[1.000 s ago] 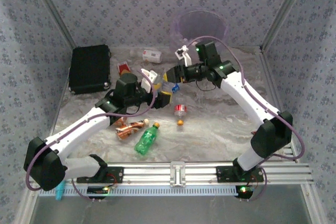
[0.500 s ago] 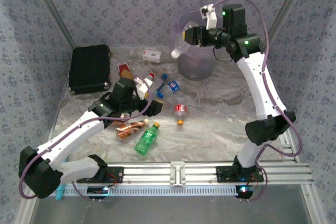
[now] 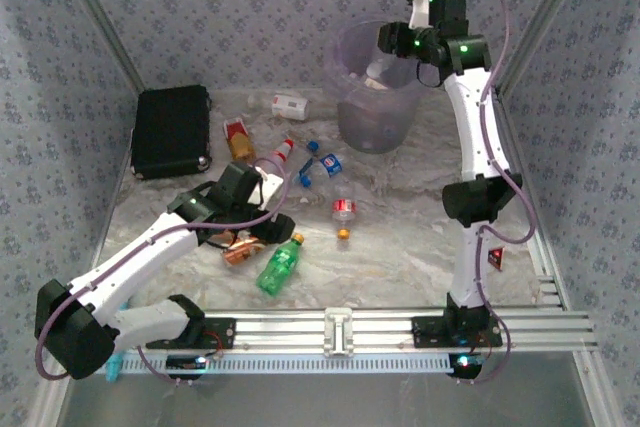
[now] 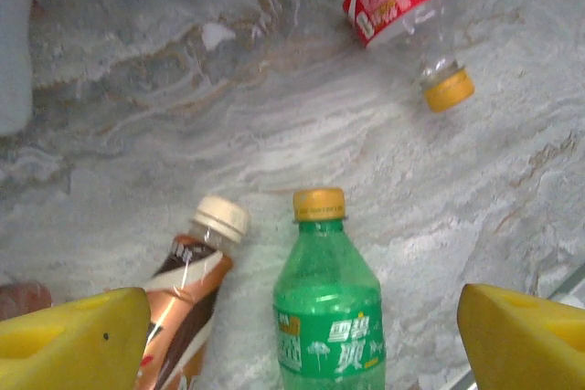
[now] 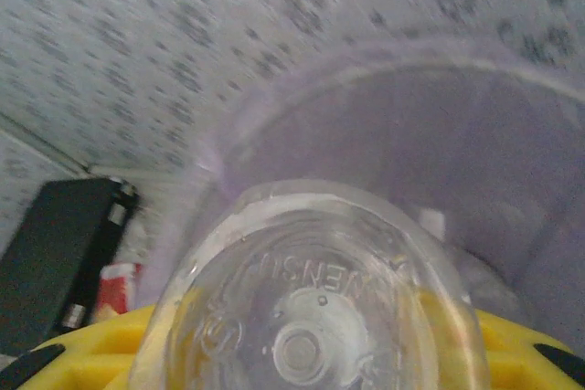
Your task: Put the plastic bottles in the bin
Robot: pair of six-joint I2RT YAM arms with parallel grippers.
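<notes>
My right pincer (image 3: 390, 42) clamps a clear bottle (image 5: 306, 326) above the purple bin (image 3: 375, 122), so next I need to let go, while my left pincer (image 4: 302, 344) gapes wide over the green bottle (image 4: 327, 308).

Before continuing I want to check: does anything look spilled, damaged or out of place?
Nothing looks spilled or broken. The green bottle and the copper-brown bottle lie on their sides, close together. A teal tool lies off the table, front left.
</notes>
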